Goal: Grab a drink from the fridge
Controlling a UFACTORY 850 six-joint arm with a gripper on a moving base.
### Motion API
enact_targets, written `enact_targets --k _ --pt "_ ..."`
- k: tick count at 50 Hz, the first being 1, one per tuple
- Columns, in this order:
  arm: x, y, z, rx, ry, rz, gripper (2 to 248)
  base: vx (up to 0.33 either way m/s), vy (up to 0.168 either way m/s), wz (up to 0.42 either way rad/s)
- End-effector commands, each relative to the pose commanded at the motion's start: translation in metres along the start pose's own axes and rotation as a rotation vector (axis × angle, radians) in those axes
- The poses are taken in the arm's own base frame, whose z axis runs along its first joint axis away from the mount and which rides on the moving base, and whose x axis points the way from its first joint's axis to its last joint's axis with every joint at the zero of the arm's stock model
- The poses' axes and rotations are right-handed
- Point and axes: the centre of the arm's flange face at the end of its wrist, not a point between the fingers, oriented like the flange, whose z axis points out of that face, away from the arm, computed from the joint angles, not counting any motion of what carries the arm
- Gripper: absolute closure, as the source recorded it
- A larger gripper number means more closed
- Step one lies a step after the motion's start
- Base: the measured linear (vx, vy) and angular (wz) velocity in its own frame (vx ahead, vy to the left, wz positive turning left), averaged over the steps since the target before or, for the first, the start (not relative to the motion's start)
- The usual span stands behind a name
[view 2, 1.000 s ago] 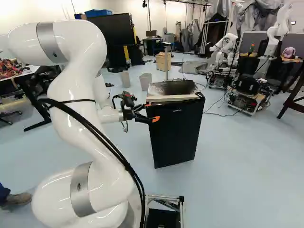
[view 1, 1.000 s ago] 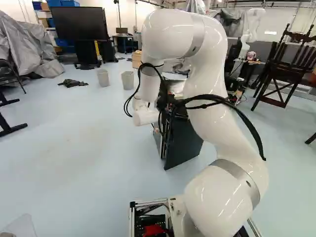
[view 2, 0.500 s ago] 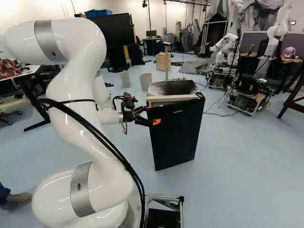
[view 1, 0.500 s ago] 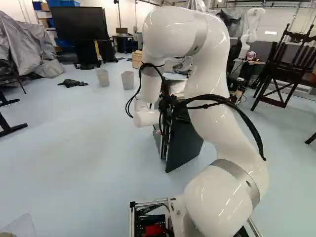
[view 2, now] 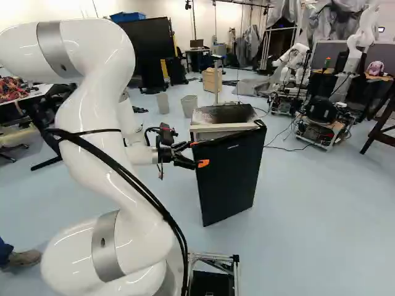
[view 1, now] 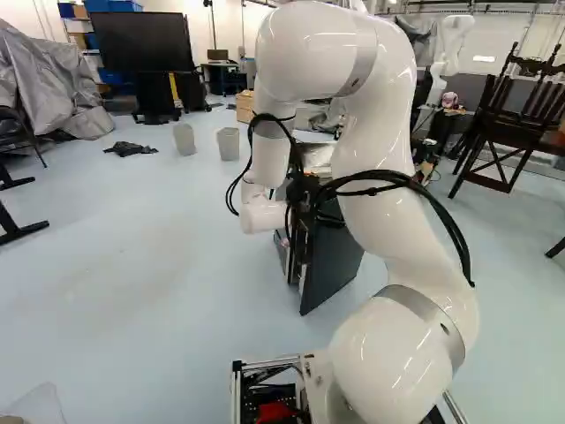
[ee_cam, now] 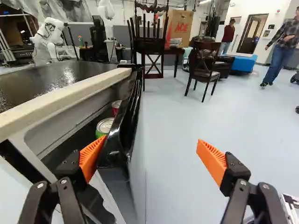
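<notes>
From the base, with 12 o'clock straight ahead, the black mini fridge stands at 12 o'clock, its door ajar: the gap is on the 9 o'clock side, and the door meets the cabinet at 3 o'clock. The white UFACTORY 850 arm reaches the gap with its 2-fingered gripper.

Taking 12 o'clock as straight along the gripper, the 2 fingers are spread wide and grip nothing. The finger on the 9 o'clock side is in the gap behind the door, its orange pad right at the door's inner edge; I can't tell whether they touch. The finger on the 3 o'clock side stands outside, its pad well apart from the door's front.

At 11 o'clock, 2 drink cans show in the gap between door and cabinet: a green one nearer, lid up, and a red one beyond it. I can't tell which shelf holds them. Farther off at 12 o'clock is a dark wooden slat-back chair, with another wooden chair at 1 o'clock.

Back in the base's terms, 2 pale wastebaskets stand at 11 o'clock, past the fridge; a large flat-screen display is farther off, also at 11 o'clock.
</notes>
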Motion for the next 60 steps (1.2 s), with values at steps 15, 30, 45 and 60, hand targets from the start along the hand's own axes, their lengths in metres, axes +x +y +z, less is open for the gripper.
enact_targets --k 15,30,45,60 --pt "-0.002 0.019 -0.002 -0.029 -0.002 -0.018 3 0.0 0.0 0.0" --pt "-0.003 0.037 -0.001 -0.068 -0.004 -0.034 3 0.0 0.0 0.0" --pt "-0.004 0.054 0.003 -0.114 -0.005 -0.046 3 0.0 0.0 0.0" --pt "-0.005 0.071 0.006 -0.161 -0.006 -0.059 3 0.0 0.0 0.0"
